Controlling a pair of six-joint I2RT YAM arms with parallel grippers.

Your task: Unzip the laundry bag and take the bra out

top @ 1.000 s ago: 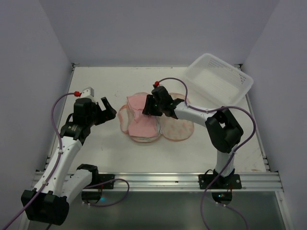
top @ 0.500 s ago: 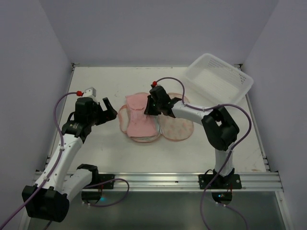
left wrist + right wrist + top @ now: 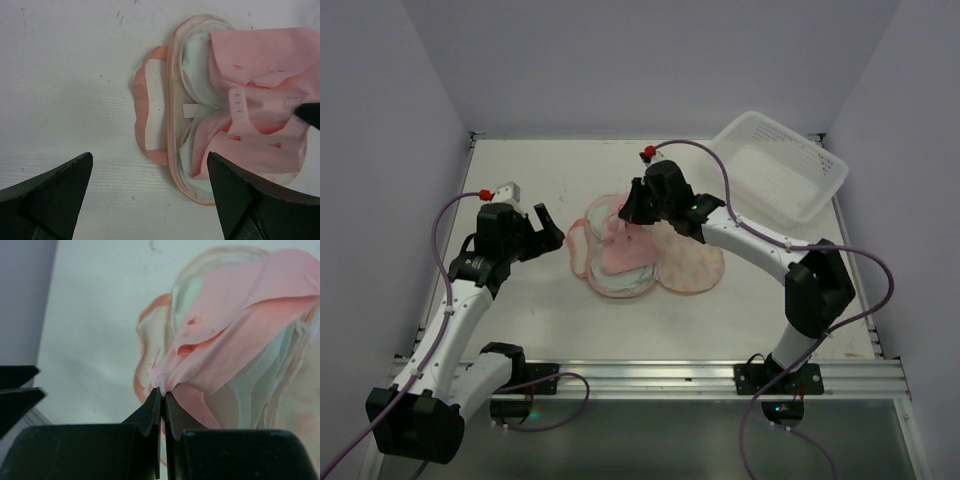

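Note:
The laundry bag (image 3: 698,270) lies unzipped and spread flat mid-table, its pink zipper rim (image 3: 172,105) showing. Inside lies the bra (image 3: 623,255): rumpled pink fabric over the bag's pale mint inside. My right gripper (image 3: 631,222) hangs over the bag's far side, shut on a pinch of that pink fabric (image 3: 235,310), which rises in folds to the right gripper's (image 3: 162,392) tips. Left of the bag my left gripper (image 3: 550,228) is open and holds nothing. In its wrist view the left gripper (image 3: 150,159) faces the bag's near flap.
A white slotted plastic basket (image 3: 780,165) sits tilted at the back right corner. Purple cables loop along both arms. Walls close in the table on the left, back and right.
The right gripper has shut on the bra's pink fabric and risen toward the back, drawing the fabric up. The left arm has barely moved.

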